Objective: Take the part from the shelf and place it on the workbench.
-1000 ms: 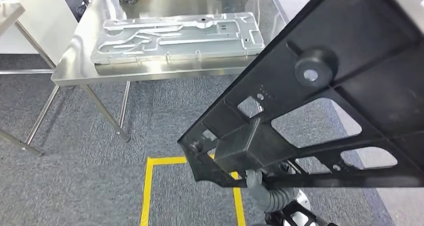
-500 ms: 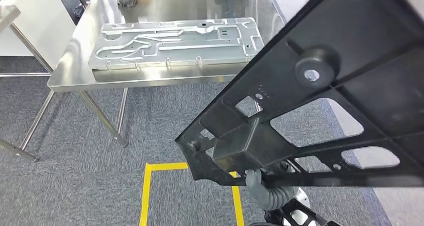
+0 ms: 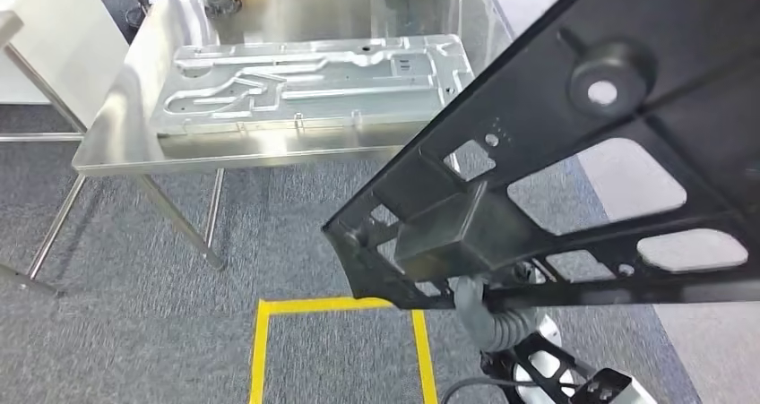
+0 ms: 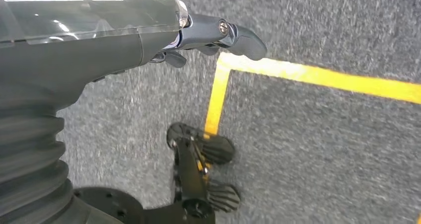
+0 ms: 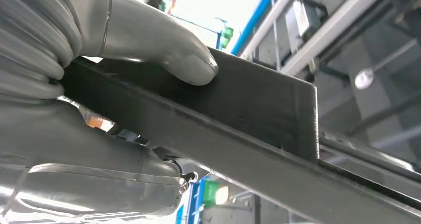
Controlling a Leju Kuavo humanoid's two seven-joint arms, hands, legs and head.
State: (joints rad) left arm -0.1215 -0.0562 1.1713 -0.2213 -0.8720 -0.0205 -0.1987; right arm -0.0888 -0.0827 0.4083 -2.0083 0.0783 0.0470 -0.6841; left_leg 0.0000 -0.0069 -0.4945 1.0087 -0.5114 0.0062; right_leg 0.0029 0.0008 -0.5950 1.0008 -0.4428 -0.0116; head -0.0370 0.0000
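The part (image 3: 681, 37) is a big black ribbed frame with cut-outs, and it hangs tilted across the right of the head view. My right hand (image 3: 488, 325) grips it from below at its lower edge. In the right wrist view the thumb (image 5: 164, 52) presses on the part (image 5: 248, 100) while the fingers clamp it from the other side. The workbench (image 3: 233, 153), a stainless steel table, stands ahead to the left, apart from the part. My left hand (image 4: 218, 33) hangs over the carpet and holds nothing, its fingers loosely out.
A large silver machined plate (image 3: 314, 81) covers part of the workbench top. A white table (image 3: 54, 37) stands at the far left. Yellow tape (image 3: 260, 350) marks a square on the grey carpet before me, also the yellow tape (image 4: 317, 75) under my left hand.
The whole picture has shifted: the camera has moved, and the workbench and tape sit lower in view. The black part has swung up and to the right in the picture, still gripped.
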